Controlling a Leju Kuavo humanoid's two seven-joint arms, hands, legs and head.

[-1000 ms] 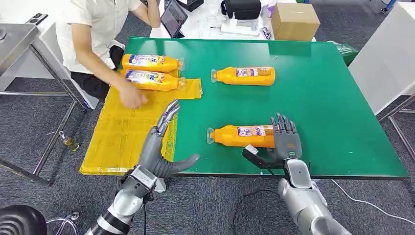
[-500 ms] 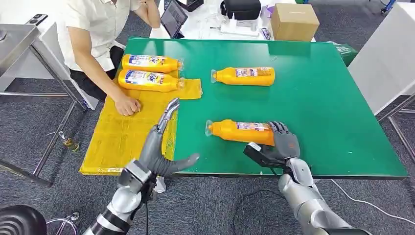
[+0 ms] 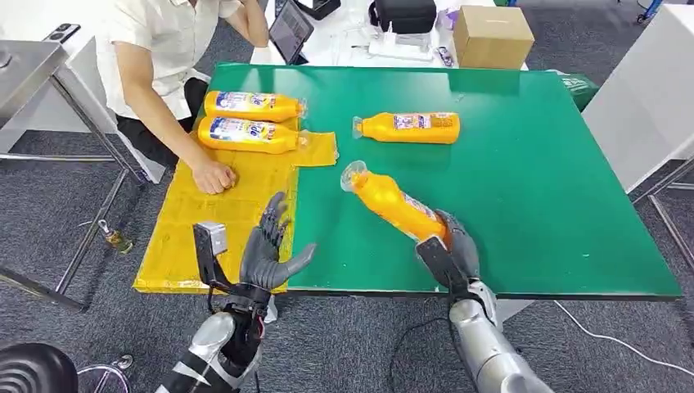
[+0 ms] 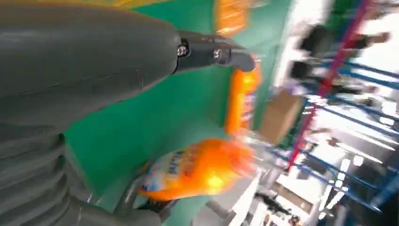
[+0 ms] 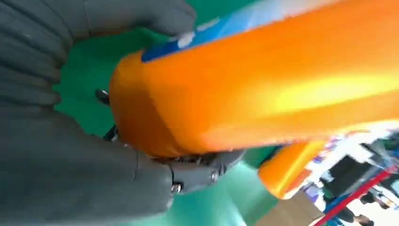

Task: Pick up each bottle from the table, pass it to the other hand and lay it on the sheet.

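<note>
My right hand (image 3: 452,250) grips the base of an orange bottle (image 3: 391,202) and holds it tilted above the green table (image 3: 532,188), cap end up and toward my left. The right wrist view has that bottle (image 5: 263,89) close up in the fingers. My left hand (image 3: 268,250) is raised with fingers spread and nothing in it, over the yellow sheet's (image 3: 205,221) near right edge. Two orange bottles (image 3: 250,105) (image 3: 245,133) lie side by side on the sheet's far end. Another orange bottle (image 3: 409,127) lies on the table's far middle.
A person sits at the far left with a fist (image 3: 214,175) resting on the sheet. A cardboard box (image 3: 493,34) and dark gear sit on a white table behind. The green table's near edge runs just in front of both hands.
My right hand closed on the near bottle and lifted it off the table, tilting it up. My left hand turned upright. The person's hand pulled back from the sheet's bottles.
</note>
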